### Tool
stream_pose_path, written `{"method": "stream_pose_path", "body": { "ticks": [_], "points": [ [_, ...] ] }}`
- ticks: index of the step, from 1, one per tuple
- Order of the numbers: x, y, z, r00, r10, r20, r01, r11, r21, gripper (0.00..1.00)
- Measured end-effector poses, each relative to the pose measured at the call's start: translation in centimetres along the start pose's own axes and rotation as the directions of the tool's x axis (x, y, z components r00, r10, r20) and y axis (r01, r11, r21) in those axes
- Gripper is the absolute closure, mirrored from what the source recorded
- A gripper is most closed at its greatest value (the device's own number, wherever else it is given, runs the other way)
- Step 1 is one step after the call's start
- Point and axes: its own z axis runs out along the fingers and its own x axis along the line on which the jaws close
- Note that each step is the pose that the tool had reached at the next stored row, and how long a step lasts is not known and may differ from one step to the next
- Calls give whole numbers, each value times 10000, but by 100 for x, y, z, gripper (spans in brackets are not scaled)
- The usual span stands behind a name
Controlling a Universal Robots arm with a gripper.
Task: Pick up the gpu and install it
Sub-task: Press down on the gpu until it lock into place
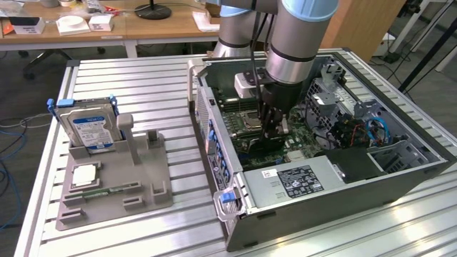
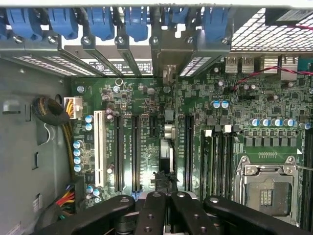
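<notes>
hard drive (image 1: pixel 89 130), grey holder (image 1: pixel 114 184), computer case (image 1: pixel 343 184)

Lighting: bright, even, from above. Exterior view: glare patches on the ribbed aluminium worktop (image 1: pixel 371 230) at the near right corner; soft, short shadows beside the grey holder (image 1: pixel 114 176); deep shade inside the computer case (image 1: pixel 314 155). Wrist view: motherboard (image 2: pixel 161 132) evenly lit and sharp; dark pincer (image 2: pixel 166 215) links close to the lens, slightly soft; mild barrel distortion at edges.
</notes>
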Motion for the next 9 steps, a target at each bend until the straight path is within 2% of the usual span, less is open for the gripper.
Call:
{"method": "stream_pose_path", "body": {
  "ticks": [3,6,9],
  "points": [
    [-3,-1,-17,10000,1,35,-1,10000,13,89],
    [-1,-1,-102,10000,1,12,-1,10000,5,89],
    [-1,-1,-102,10000,0,14,0,10000,5,89]
  ]
}}
